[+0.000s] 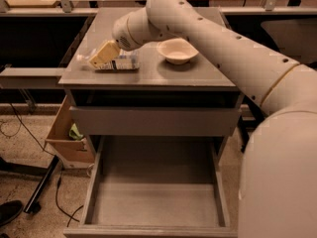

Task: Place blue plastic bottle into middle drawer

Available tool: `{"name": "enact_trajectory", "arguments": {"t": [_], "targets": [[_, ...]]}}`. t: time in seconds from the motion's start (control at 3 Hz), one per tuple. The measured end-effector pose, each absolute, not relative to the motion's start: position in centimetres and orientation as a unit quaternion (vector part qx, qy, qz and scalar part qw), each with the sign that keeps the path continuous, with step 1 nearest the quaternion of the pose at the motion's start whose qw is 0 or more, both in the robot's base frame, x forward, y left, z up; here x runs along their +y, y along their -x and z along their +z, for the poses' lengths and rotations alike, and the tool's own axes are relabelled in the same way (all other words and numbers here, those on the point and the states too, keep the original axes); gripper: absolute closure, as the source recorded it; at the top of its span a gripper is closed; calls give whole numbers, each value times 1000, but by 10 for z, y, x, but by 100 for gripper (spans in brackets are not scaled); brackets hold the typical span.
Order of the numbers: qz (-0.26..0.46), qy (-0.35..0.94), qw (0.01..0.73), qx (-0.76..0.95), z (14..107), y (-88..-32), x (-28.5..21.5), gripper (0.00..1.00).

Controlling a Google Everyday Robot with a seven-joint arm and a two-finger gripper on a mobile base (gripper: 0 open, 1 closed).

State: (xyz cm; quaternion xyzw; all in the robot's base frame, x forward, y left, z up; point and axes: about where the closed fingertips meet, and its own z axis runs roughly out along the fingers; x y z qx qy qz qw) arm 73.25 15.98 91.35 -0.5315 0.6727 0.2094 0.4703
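The blue plastic bottle [121, 62] lies on its side on the left part of the grey cabinet top [163, 76], white cap pointing left. My gripper [102, 55] is right at the bottle's cap end, down on it and covering its left part. The arm reaches in from the right, over the cabinet. The middle drawer [153, 202] is pulled open low in front, its flat grey floor bare.
A round cream bowl [177, 50] stands on the cabinet top, right of the bottle. A shut drawer front [153, 121] sits above the open drawer. A cardboard box [67, 140] stands on the floor to the left, with cables and a dark shoe [10, 212] nearby.
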Motion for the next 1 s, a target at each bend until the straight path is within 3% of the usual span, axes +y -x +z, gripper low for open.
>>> {"name": "enact_trajectory", "arguments": {"t": [0.33,1.0], "targets": [[197,529,451,692,890,-752,161,0],[178,519,420,723,856,-763,132,50]]}}
